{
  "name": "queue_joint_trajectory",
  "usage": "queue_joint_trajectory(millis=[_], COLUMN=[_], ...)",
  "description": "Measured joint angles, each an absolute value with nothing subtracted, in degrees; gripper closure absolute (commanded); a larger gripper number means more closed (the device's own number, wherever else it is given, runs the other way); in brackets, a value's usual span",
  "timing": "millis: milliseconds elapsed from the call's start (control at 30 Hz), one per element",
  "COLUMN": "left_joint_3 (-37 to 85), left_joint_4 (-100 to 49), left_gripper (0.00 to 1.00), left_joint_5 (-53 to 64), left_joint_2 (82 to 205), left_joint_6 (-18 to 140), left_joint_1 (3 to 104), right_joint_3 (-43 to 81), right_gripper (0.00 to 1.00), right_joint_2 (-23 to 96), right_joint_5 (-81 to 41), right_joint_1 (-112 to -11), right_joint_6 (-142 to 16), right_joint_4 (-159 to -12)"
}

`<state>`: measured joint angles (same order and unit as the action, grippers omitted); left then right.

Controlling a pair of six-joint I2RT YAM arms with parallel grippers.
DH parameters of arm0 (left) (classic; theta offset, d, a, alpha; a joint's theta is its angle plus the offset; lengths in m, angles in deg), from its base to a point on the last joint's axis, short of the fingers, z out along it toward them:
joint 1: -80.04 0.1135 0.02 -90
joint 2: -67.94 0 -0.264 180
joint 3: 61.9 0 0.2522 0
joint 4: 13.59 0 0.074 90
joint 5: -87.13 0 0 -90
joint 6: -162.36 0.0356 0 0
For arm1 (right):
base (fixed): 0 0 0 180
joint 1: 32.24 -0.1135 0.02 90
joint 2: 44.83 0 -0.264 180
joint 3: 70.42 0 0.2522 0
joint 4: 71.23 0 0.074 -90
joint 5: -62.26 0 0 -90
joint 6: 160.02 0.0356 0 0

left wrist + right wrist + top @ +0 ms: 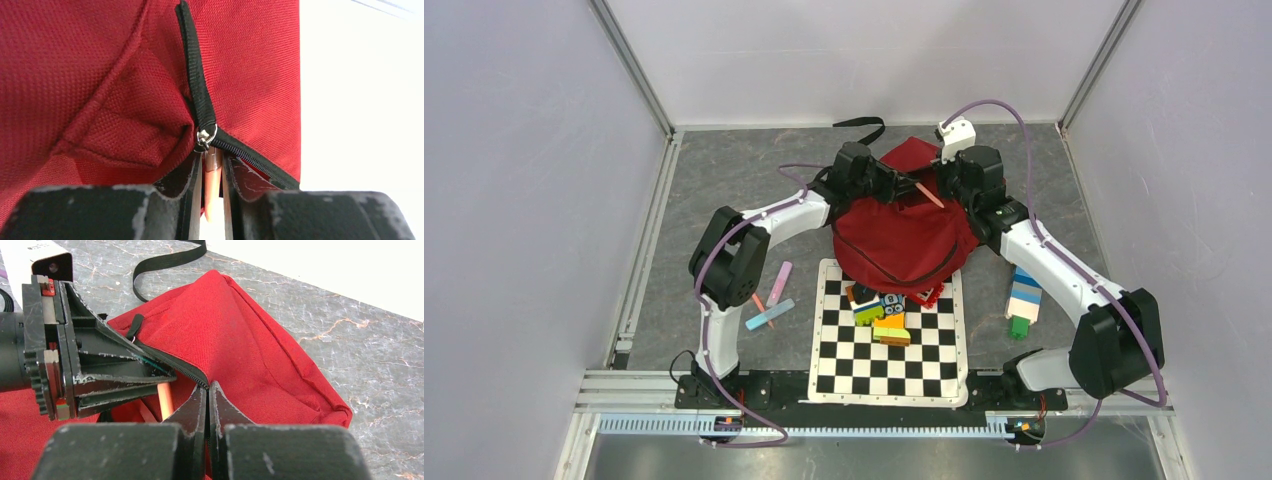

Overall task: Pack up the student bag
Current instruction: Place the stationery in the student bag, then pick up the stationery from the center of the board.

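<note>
Two tools meet on the student bag (902,240), far centre on the tabletop (724,180): left tool (212,167) nipping the orange pencil (205,136), right tool (207,392) clamped on the zip tape (170,365). We should hold the tape taut and let the pencil drop into the open bag.

both arms reach in over the student bag (904,240), slumped on the grey counter (724,180) with its near edge overlapping a checkerboard mat (889,355). left end effector (896,186) and right end effector (946,180) almost meet above its far part, an orange pencil (928,194) slanting between them. toy blocks (879,310) sit on the mat, a block tower (1024,298) lies off right, coloured sticks (779,283) off left, and 1 black strap (864,126) loops out behind.
</note>
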<state>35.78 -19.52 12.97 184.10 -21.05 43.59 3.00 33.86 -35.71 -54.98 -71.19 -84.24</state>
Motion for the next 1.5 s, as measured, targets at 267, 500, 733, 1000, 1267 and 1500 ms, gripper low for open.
queue_joint_trajectory(millis=[267, 500, 733, 1000, 1267, 1500], left_joint_3=[38.16, 38.18, 38.18, 36.43, 29.13, 21.94], left_joint_4=[-21.07, -21.79, -22.66, -22.2, -30.38, -48.43], left_gripper=[0.7, 0.42, 0.34, 0.21, 0.15, 0.14], left_joint_5=[7.46, 6.52, 6.45, 9.75, 12.22, 0.16], left_joint_2=[184.58, 184.58, 184.58, 180.69, 160.03, 149.3], left_joint_6=[-22.1, -22.08, -20.59, -3.65, 32.15, 49.85], left_joint_1=[43.53, 43.53, 43.53, 43.66, 44.97, 45.93], right_joint_3=[2.96, 2.93, 2.93, 2.93, 2.93, 2.93], right_gripper=[1.0, 1.0, 1.0, 1.0, 1.0, 1.0], right_joint_2=[33.82, 33.82, 33.82, 33.32, 32.55, 32.55], right_joint_5=[-35.43, -35.29, -35.38, -36.5, -37.09, -37.06], right_joint_1=[-55.0, -55.07, -55.07, -55.07, -55.11, -55.11], right_joint_6=[-70.89, -70.84, -70.86, -70.99, -71.3, -71.3], right_joint_4=[-84.26, -84.26, -84.26, -84.46, -85.2, -85.27])
